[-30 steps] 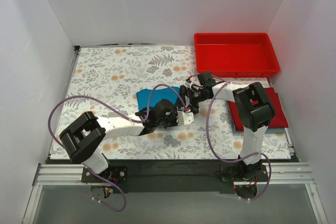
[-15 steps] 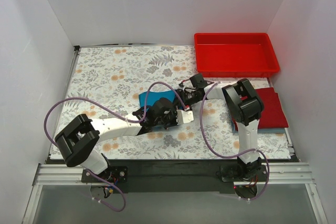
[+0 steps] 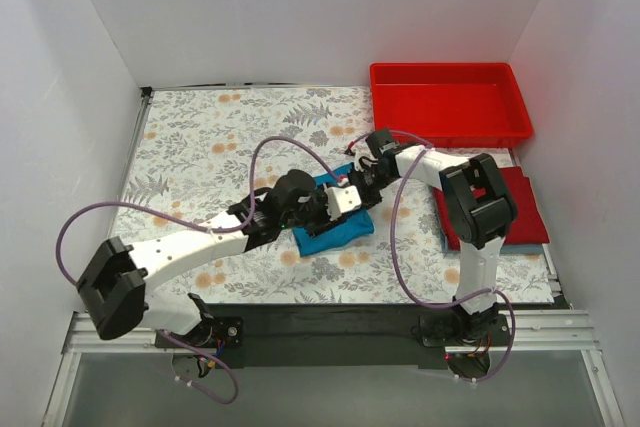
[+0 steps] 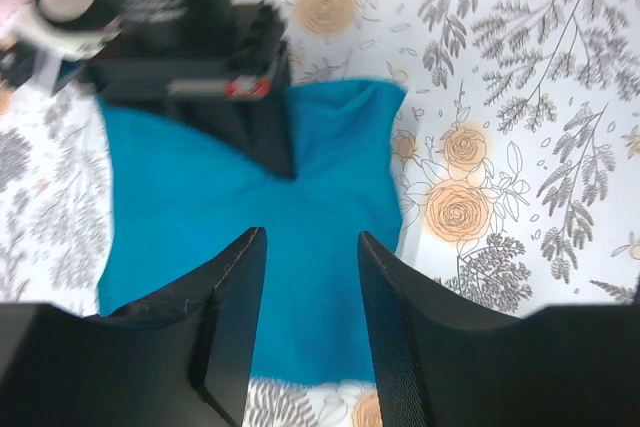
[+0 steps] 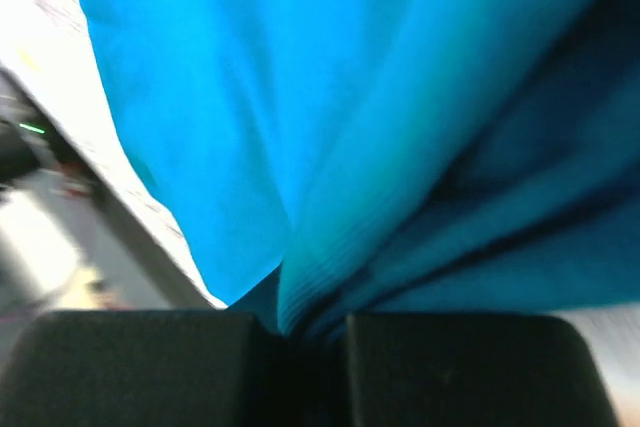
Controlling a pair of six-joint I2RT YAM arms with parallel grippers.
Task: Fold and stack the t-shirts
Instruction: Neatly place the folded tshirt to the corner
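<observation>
Top view, L to R: 2 arms, 3 t-shirts, 1 tray, all on a floral-print worktop [image 3: 200, 147]. The left hand [image 4: 310, 237] reaches in from lower left to frame ctr, over the teal-blue cloth t-shirt [image 3: 335, 235]. In its wrist view its fingers [image 4: 225, 327] stand apart w/ nothing gripped, and the teal cloth lies flat beneath. That shirt is a rumpled rectangle just below ctr of the top view. The right hand [image 5: 305, 337] sits at the shirt's upper-right edge, clamped tight on a bunched fold of the teal cloth, which fills its wrist view. Upper right: 1 rigid red plastic tray [image 3: 450, 132]. Right edge, just below the tray: 1 folded red t-shirt [image 3: 525, 202] lying on a bluish t-shirt [image 3: 525, 244], of which only a thin edge shows.
</observation>
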